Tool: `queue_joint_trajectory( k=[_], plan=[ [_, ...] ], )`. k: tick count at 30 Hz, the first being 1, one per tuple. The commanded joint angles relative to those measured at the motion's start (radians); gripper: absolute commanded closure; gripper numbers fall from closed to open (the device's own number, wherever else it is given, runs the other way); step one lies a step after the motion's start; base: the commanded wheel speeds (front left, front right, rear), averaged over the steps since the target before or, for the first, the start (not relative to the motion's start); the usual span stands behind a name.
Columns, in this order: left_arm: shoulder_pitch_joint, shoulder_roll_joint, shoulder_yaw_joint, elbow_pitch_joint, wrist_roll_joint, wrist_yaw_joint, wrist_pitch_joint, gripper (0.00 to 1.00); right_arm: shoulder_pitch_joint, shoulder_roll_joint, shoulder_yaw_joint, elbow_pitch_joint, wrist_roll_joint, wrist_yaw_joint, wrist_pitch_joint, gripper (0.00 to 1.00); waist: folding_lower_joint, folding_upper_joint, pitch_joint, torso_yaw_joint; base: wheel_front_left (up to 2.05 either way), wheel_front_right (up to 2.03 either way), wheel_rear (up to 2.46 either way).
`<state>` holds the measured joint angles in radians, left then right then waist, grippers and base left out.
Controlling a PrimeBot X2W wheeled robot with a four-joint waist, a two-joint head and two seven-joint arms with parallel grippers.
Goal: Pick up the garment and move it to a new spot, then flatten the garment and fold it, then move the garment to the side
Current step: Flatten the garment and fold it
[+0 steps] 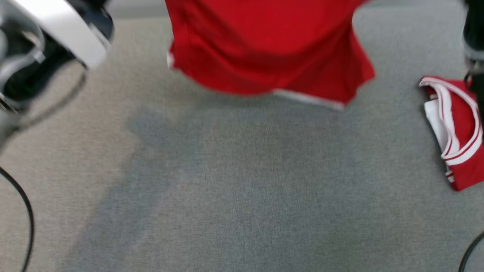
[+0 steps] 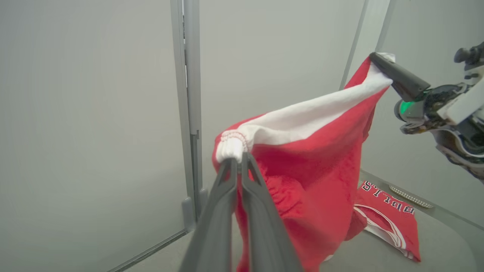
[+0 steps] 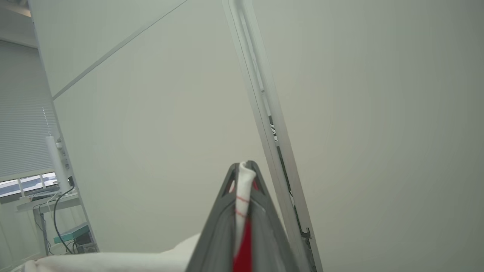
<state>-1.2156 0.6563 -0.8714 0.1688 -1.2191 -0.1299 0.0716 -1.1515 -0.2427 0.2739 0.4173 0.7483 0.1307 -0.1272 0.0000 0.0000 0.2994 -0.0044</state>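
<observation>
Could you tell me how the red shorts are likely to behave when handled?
Probably floppy: the red shorts sag in folds below the waistband stretched between the left hand and the right hand. Likely light, since two small pinches carry them. They may swing when moved; the hem looks blurred.

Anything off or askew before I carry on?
Nothing damaged. The red fabric garment with white waistband hangs between the left end effector and right end effector, its hem askew. A folded red-and-white jersey lies at the right of the grey table.
</observation>
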Motion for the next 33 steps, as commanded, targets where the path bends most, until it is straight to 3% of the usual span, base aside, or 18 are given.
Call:
queue_joint_trajectory(
  k=[1,9,14,18,23,33],
  plan=[
    [-0.07,0.011,-0.01,0.03,0.018,-0.002,-0.001,1.0,-0.073,0.0,-0.002,0.037,-0.009,0.0,-0.02,1.0,0.0,0.0,0.13,-0.022,0.0,0.0,0.0],
    [-0.393,0.013,-0.126,0.281,0.117,-0.001,-0.095,1.0,-0.439,0.04,-0.015,0.262,-0.099,0.0,-0.127,1.0,0.0,0.0,0.293,-0.054,0.0,0.0,0.0],
    [-0.434,0.002,-0.205,0.403,0.1,0.0,-0.151,1.0,-0.462,0.078,0.04,0.299,-0.082,0.0,-0.139,1.0,0.0,0.0,0.354,-0.062,0.0,0.0,0.0],
    [-0.386,0.005,-0.31,0.39,0.046,0.0,-0.148,1.0,-0.38,0.079,0.088,0.248,-0.056,0.0,-0.14,1.0,0.0,0.0,0.377,-0.063,0.0,0.0,0.0],
    [-0.318,0.019,-0.36,0.342,-0.049,-0.001,-0.177,1.0,-0.232,0.074,0.12,0.165,-0.013,0.0,-0.14,1.0,0.0,0.0,0.365,-0.066,0.0,0.0,0.0],
    [-0.017,0.046,-0.403,0.23,-0.167,-0.001,-0.259,1.0,0.225,0.025,0.172,-0.03,0.087,0.0,-0.14,1.0,0.0,0.0,0.2,-0.069,0.0,0.0,0.0]
  ],
)
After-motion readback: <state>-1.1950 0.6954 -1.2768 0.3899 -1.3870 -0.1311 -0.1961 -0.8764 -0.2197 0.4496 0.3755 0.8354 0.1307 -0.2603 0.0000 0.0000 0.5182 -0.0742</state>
